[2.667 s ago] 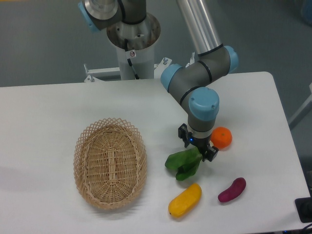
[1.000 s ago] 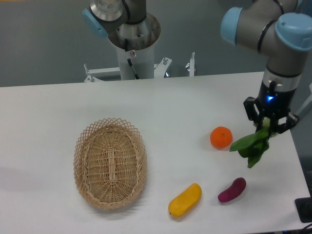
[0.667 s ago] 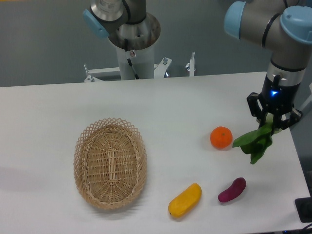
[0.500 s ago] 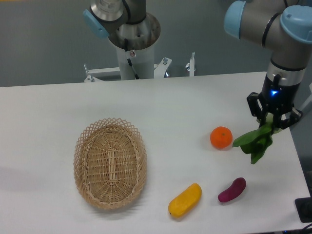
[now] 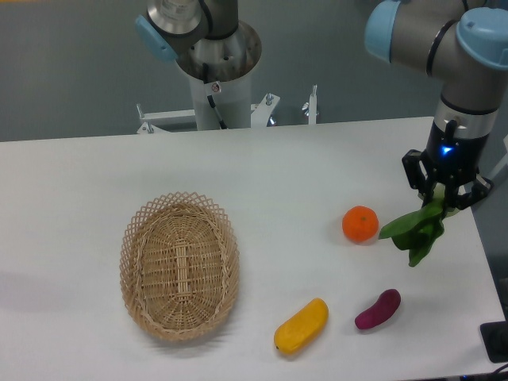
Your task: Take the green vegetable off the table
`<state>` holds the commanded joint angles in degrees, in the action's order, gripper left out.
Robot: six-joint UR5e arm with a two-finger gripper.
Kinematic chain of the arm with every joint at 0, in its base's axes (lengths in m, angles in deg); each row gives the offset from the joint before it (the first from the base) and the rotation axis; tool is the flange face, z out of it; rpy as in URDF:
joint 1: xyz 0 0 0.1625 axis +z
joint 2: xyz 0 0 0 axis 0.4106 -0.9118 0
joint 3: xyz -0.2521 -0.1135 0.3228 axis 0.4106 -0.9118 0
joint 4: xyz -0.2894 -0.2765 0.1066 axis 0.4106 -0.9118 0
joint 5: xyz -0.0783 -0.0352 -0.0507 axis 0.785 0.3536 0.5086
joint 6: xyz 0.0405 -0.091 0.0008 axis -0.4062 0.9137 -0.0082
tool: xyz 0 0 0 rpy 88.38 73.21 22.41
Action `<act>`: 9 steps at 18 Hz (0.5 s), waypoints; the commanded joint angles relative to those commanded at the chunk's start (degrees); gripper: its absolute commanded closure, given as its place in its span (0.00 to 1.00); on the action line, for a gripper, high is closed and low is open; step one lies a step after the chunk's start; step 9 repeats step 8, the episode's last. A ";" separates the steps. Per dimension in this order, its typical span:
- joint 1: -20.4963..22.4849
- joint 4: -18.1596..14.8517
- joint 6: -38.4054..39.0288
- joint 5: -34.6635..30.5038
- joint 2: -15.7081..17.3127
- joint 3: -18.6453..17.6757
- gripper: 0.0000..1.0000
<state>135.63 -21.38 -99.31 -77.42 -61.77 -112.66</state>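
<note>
The green vegetable [image 5: 416, 232], a small bok choy with dark floppy leaves, hangs in the air from my gripper [image 5: 444, 200], which is shut on its upper end. It is held above the right side of the white table [image 5: 302, 175], to the right of the orange fruit. Its leaves droop down and to the left. The stalk end is hidden between the fingers.
An orange fruit [image 5: 360, 224] sits just left of the hanging leaves. A purple vegetable [image 5: 378, 309] and a yellow oblong vegetable [image 5: 302, 325] lie near the front edge. An oval wicker basket [image 5: 179, 263] stands at the left. The table's right edge is close under the gripper.
Since 2.7 s ago the gripper lifted the green vegetable off the table and carried it right, past the orange fruit. Over the last half second it has held still.
</note>
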 joint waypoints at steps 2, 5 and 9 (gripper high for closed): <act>0.00 0.00 0.00 0.09 0.00 -0.09 0.74; 0.09 0.00 0.00 0.00 0.17 -0.09 0.74; 0.09 0.00 0.00 0.09 0.35 -0.18 0.74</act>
